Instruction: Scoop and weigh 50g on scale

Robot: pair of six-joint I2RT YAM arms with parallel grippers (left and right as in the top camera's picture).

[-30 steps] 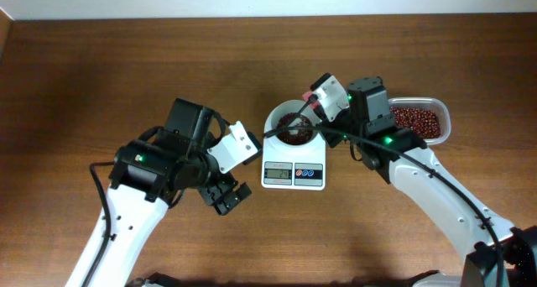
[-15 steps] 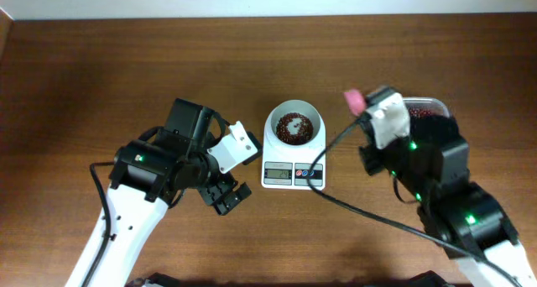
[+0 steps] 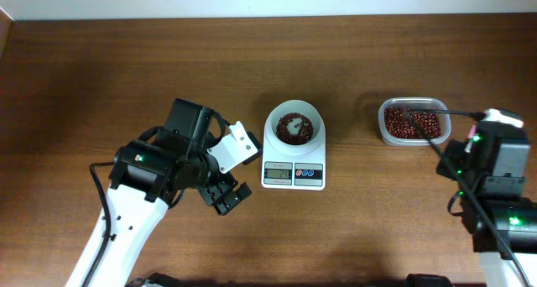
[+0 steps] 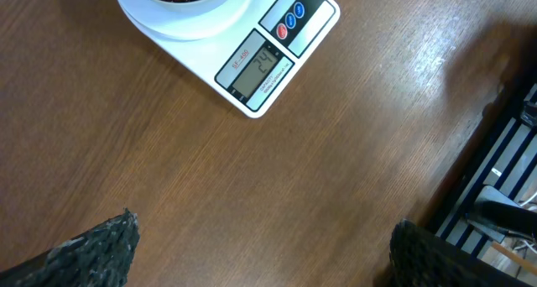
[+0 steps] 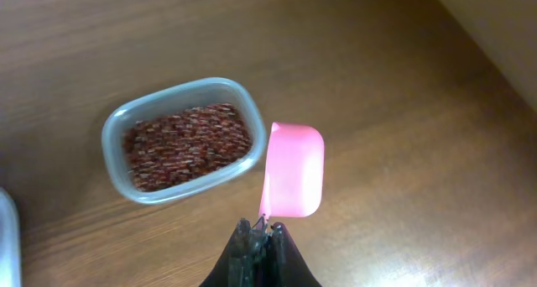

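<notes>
**A:** From above, where do we stand?

**B:** The scale [image 3: 294, 174] sits mid-table with its bowl [image 3: 317, 119] on top. The beans [image 3: 304, 123] cover only part of the bowl's floor, with a pale patch showing through. The clear tub [image 3: 382, 123], well to the right, holds a fuller layer. Our left gripper [image 3: 226, 196] hangs near the scale's front left corner, spread wide and empty. The right arm [image 3: 495, 165] is by the table's right edge, and we can't make out its fingers from here.

**A:** And our left wrist?

**B:** The display seems to read 24, so we judge ourselves roughly halfway.

**A:** Right wrist?

**B:** The right gripper [image 5: 262, 230] is pinched tight on the thin handle of a pink scoop [image 5: 294, 169]. The scoop looks empty and hovers just beside the tub's end.

**A:** What could go wrong for us?

**B:** That narrow pinch may let the scoop twist while digging, and beans could spill on the way across. Nothing steadies the tub, so a push could slide it. A heaped scoop could overshoot the target.
</notes>
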